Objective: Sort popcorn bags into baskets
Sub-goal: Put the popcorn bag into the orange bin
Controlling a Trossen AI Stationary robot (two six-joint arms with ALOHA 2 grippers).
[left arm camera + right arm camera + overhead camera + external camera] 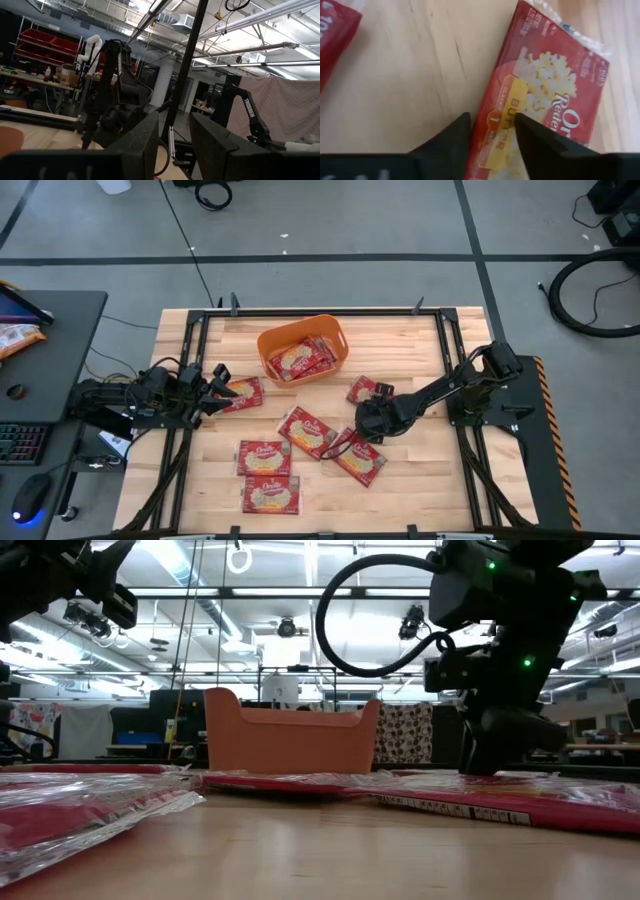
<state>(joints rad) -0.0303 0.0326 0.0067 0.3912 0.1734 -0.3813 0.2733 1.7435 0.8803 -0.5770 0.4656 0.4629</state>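
The orange basket [267,345] stands at the table's far middle with a few red popcorn bags [300,360] inside; it also shows in the low view [290,740]. Several more bags lie flat on the table. My right gripper [364,423] is open and points down over one bag [545,105], whose long edge lies between its fingertips [490,120]. That bag lies at the table's right middle [358,459]. My left gripper [216,387] is open and empty [174,120], held level above the table's left side beside another bag [242,394]. My right gripper comes from above, pointing down, one finger [462,127] over bare wood and the other [522,127] over the bag's label, across the bag's long edge [482,117]. I cannot tell whether the fingers touch the bag. The bag lies flat on the table.
Other bags lie at the middle [307,431], right of the basket [364,389] and toward the near edge [263,457] [272,494]. A dark desk [60,330] with a keyboard, a mouse and an orange-red packet [15,336] stands left of the table.
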